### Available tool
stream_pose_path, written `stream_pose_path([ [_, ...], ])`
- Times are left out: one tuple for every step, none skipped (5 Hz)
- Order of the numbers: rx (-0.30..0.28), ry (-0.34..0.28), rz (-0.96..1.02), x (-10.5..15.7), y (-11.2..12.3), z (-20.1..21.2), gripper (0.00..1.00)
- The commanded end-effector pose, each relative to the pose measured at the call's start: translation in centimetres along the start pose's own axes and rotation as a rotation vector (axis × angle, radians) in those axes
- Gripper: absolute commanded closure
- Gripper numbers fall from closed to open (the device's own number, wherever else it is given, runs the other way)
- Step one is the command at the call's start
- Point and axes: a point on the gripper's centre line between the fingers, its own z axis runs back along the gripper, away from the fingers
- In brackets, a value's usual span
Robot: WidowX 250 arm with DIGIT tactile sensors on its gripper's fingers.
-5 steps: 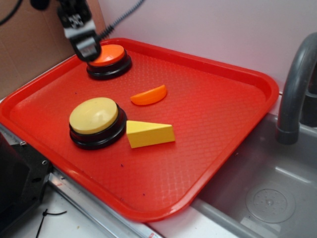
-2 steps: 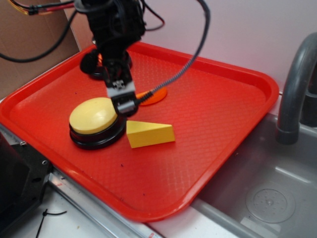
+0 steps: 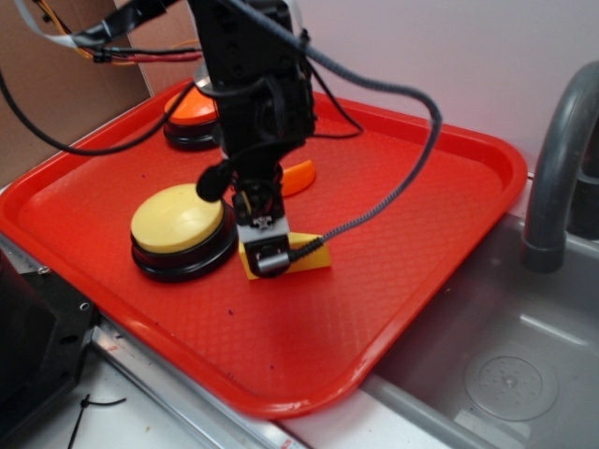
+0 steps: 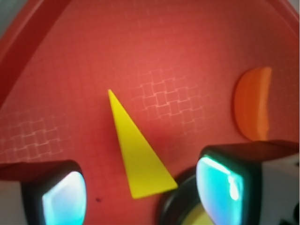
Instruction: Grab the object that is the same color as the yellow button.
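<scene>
On the red tray (image 3: 421, 206), just right of the yellow button (image 3: 178, 220), my gripper (image 4: 140, 192), spread wide, straddles the yellow wedge (image 4: 138, 159), its tip pointing right.

The arm is reaching steeply downward, cables trailing — the gripper (image 3: 265, 245) (image 4: 140, 192) is pointing down, its fingers (image 4: 61, 194) standing spread apart.
</scene>
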Motion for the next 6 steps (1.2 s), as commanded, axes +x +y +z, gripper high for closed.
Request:
stream_pose_path([
  [0.003,0.039,-0.015,0.5,-1.0,-2.0,0.0],
  [-0.003,0.053,-0.023,0.4,-1.5,-2.9,0.0],
  [-0.001,0.034,-0.034,0.2,-1.3,-3.2,1.0],
  [-0.003,0.048,-0.02,0.1,-1.3,-3.3,1.0],
  [0.001,0.054,0.016,-0.2,-0.9,-3.2,1.0],
  [-0.013,0.041,0.074,-0.3,-0.1,-1.2,1.0],
])
